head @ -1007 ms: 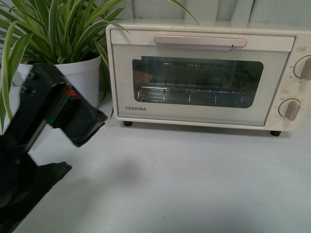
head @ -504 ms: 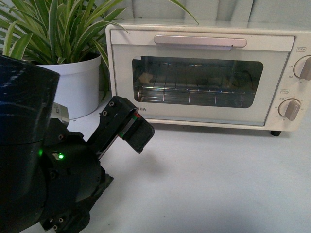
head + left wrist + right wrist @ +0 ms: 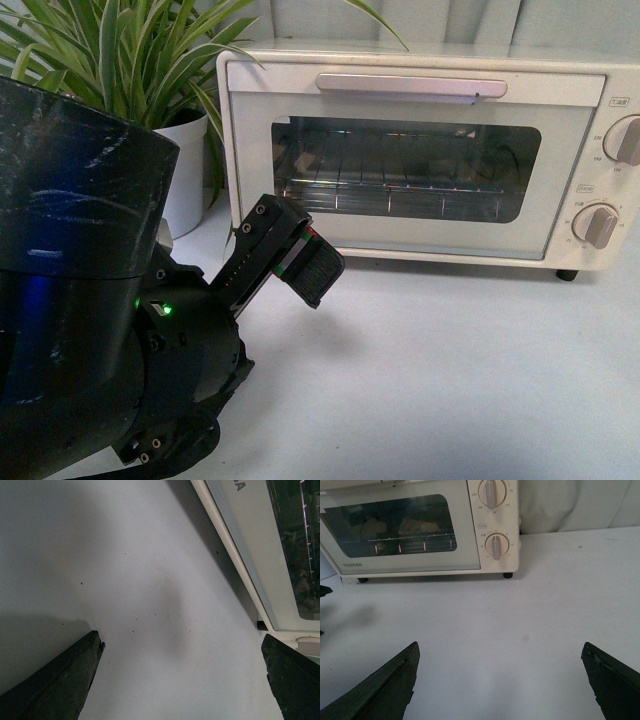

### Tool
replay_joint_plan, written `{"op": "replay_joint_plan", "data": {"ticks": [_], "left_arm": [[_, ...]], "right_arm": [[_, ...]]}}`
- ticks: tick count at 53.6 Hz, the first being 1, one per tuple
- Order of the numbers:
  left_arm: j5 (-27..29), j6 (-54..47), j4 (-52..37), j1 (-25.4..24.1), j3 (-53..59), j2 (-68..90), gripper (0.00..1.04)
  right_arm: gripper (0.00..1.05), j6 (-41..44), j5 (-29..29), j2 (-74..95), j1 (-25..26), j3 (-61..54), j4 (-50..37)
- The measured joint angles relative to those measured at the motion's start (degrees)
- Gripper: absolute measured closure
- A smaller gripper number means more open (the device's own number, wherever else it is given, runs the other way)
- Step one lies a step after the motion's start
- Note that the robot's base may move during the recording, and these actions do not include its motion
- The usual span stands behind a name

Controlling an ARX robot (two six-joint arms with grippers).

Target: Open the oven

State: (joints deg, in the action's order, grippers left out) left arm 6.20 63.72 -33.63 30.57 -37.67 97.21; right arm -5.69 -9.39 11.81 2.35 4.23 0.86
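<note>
The brand TOSHIBA is printed low on the oven (image 3: 420, 527) door.

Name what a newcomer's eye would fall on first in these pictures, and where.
The bulky black left arm fills the front view's lower left. Behind it stands the cream-white boxy toaster oven, glass door shut, with a green leafy plant in a white pot at its left.

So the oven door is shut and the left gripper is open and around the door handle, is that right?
Not quite. The oven door is shut and the left gripper is open, but the front view shows it low near the oven's bottom left corner, well below the handle.
</note>
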Motion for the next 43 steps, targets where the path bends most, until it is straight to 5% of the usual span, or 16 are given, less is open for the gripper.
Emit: {"op": "replay_joint_plan", "data": {"ticks": [14,25,43], "left_arm": [[-0.39,0.63,0.39,-0.39,-0.15,-0.15,0.07],[-0.44,0.66,0.39,-0.42,-0.15,-0.17,0.07],[-0.81,0.63,1.03,-1.14,-0.11,-0.83,0.07]], "right_arm": [[0.09,2.73,6.23,33.94,-8.31,21.7,-12.94],[0.09,-0.9,10.23,54.84,-14.95,38.84,-10.05],[0.09,-6.16,13.92,66.4,-17.27,50.82,-5.66]]}}
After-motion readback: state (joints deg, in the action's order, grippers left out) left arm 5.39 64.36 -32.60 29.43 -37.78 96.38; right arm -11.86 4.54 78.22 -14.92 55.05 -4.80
